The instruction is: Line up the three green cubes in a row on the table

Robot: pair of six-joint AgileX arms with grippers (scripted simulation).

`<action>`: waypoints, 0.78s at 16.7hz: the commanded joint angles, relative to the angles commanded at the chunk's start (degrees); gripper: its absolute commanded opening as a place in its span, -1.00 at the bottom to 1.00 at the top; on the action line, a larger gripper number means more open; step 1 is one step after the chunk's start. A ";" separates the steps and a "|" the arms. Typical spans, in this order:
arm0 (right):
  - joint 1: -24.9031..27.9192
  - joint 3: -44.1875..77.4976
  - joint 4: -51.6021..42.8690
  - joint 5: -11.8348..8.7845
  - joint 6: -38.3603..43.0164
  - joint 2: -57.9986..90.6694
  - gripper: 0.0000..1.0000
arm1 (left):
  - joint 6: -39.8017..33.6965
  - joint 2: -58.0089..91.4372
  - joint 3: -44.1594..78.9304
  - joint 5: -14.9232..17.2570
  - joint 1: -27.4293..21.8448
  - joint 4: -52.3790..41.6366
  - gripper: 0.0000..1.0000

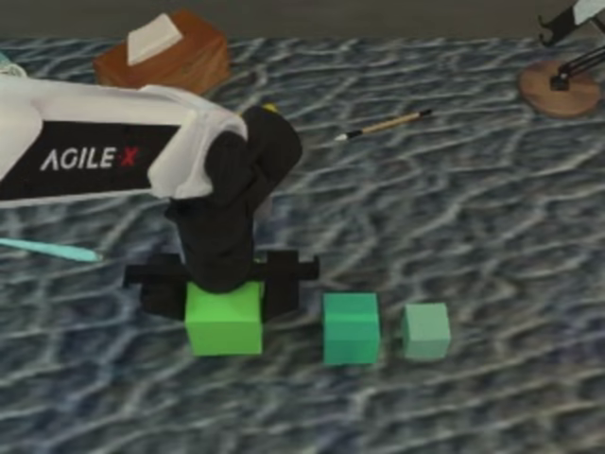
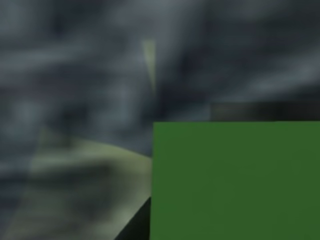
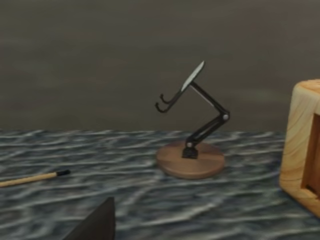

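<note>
While the left pincer (image 1: 225, 301) hangs over the large lime-green cube (image 1: 225, 320), fingers closed on it, that cube is held at the left end of a row on the counter (image 1: 492, 227). Beside it stands the emerald-green cube (image 1: 351, 328), then the mint-green cube (image 1: 426, 331), each apart.
</note>
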 joint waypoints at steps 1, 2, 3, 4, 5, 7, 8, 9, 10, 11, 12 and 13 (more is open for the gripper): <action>0.00 0.00 0.00 0.00 0.00 0.00 1.00 | 0.00 0.00 0.00 0.00 0.00 0.00 -0.70; 0.00 0.00 0.00 0.00 0.00 0.00 1.00 | 0.00 0.00 0.00 0.00 0.00 0.00 -0.55; 0.00 0.00 0.00 0.00 0.00 0.00 1.00 | 0.00 0.00 0.00 0.00 0.00 0.00 -0.40; 0.00 0.00 0.00 0.00 0.00 0.00 1.00 | 0.00 0.00 0.00 0.00 0.00 0.00 -0.25; 0.00 0.00 0.00 0.00 0.00 0.00 1.00 | 0.00 0.00 0.00 0.00 0.00 0.00 -0.10; 0.00 0.00 0.00 0.00 0.00 0.00 1.00 | 0.00 0.00 0.00 0.00 0.00 0.00 0.21; 0.00 0.00 0.00 0.00 0.00 0.00 1.00 | 0.00 0.00 0.00 0.00 0.00 0.00 0.36; 0.00 0.00 0.00 0.00 0.00 0.00 1.00 | 0.00 0.00 0.00 0.00 0.00 0.00 0.51; 0.00 0.00 0.00 0.00 0.00 0.00 1.00 | 0.00 0.00 0.00 0.00 0.00 0.00 0.66; 0.00 0.00 0.00 0.00 0.00 0.00 1.00 | 0.00 0.00 0.00 0.00 0.00 0.00 0.81; 0.00 0.00 0.00 0.00 0.00 0.00 1.00 | 0.00 0.00 0.00 0.00 0.00 0.00 0.96; 0.00 0.00 0.00 0.00 0.00 0.00 1.00 | 0.00 0.00 0.00 0.00 0.00 0.00 1.00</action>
